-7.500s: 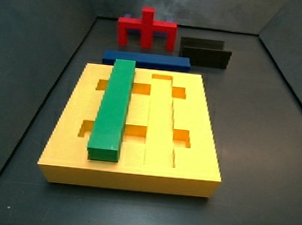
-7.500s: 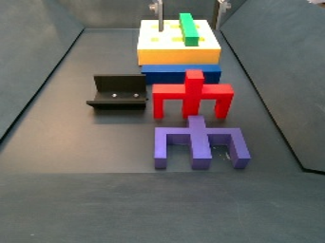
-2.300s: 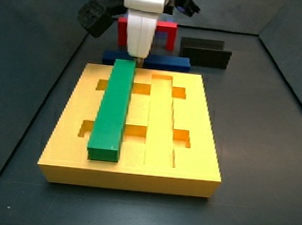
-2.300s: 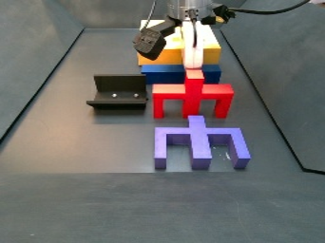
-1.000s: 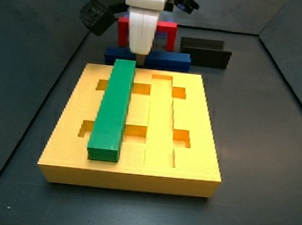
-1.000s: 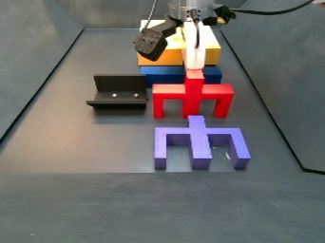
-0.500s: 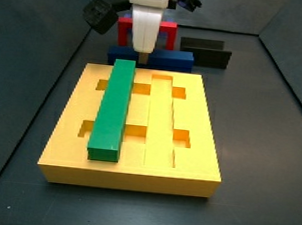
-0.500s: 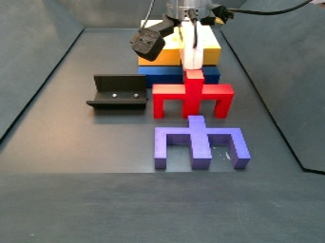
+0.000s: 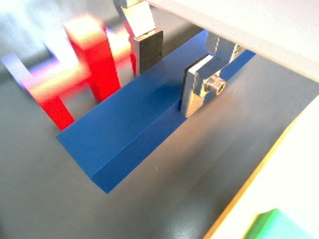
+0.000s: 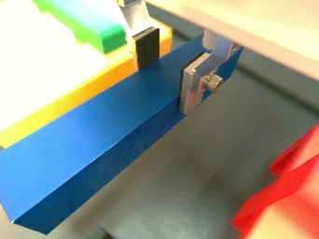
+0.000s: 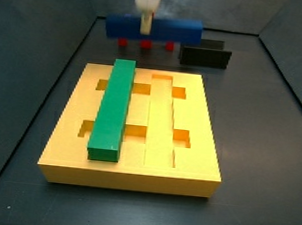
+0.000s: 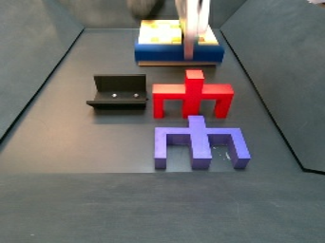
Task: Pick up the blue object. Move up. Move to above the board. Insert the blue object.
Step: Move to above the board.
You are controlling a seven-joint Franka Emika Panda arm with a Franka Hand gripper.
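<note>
The blue object (image 11: pixel 169 31) is a long dark-blue bar, held level in the air behind the board's far end. It also shows in a side view (image 12: pixel 178 55). My gripper (image 11: pixel 145 22) is shut on its middle, and its top is out of frame. In both wrist views the fingers (image 9: pixel 200 82) (image 10: pixel 197 82) clamp the bar's long sides (image 9: pixel 131 121) (image 10: pixel 100 140). The board (image 11: pixel 190 158) is a large yellow grooved block, with a green bar (image 11: pixel 114 106) lying in one groove.
A red pronged piece (image 12: pixel 193 95) stands on the floor behind the board's far end, and a purple pronged piece (image 12: pixel 197 144) lies beyond it. The dark fixture (image 12: pixel 117 93) stands beside them and shows in a side view (image 11: pixel 207 56). Dark walls enclose the floor.
My gripper has risen with the blue object in it. The bar has left the floor and now hangs well above where it lay.
</note>
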